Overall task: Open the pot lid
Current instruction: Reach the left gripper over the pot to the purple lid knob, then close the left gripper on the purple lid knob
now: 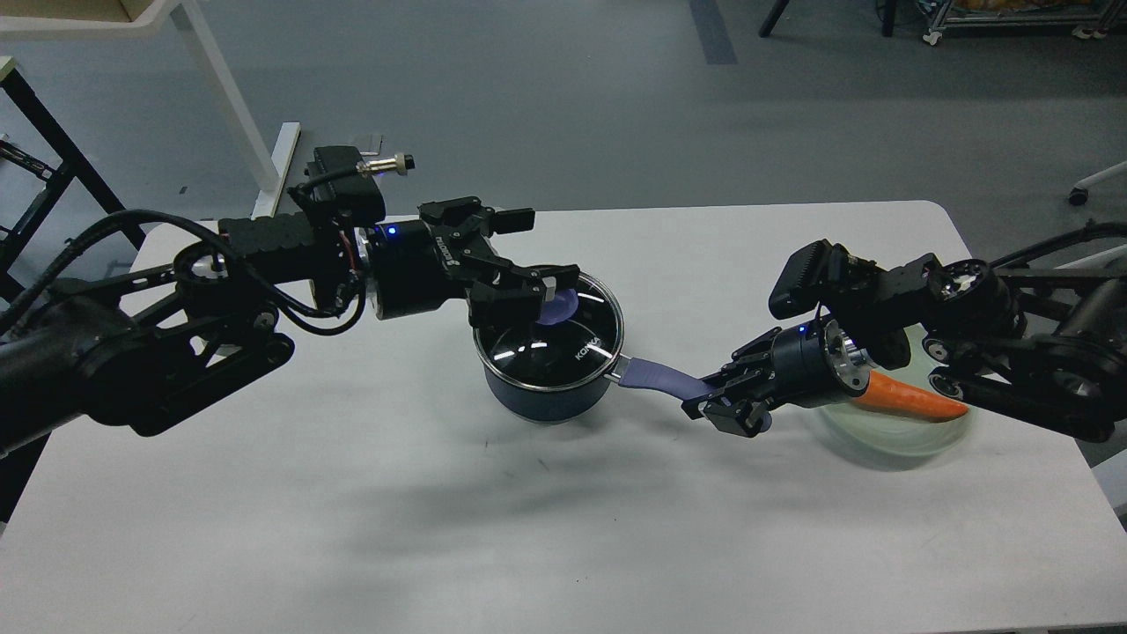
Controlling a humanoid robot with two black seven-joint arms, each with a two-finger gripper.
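Pot [548,387] mid-tabletop [352,528], nearer the far edge, lid [550,339] seated on it. Left tool [544,298] still moving above and beside the purple knob [558,305] with fingers spread, not yet clamped. Right tool [724,407] pinched on the end of the pot's handle [656,377], just ahead of a plate [889,436] with a carrot [911,398]. Likely risks — an off-centre pinch on the flat knob letting the glass slip and drop; a tilted lift catching the rim and dragging the pot, should the handle hold give.

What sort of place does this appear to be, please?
Probably a robotics lab or test workspace, not a kitchen: a white table stands on grey office-style floor, metal frame legs and a caster wheel show around it, and a saucepan sits staged between two arms.
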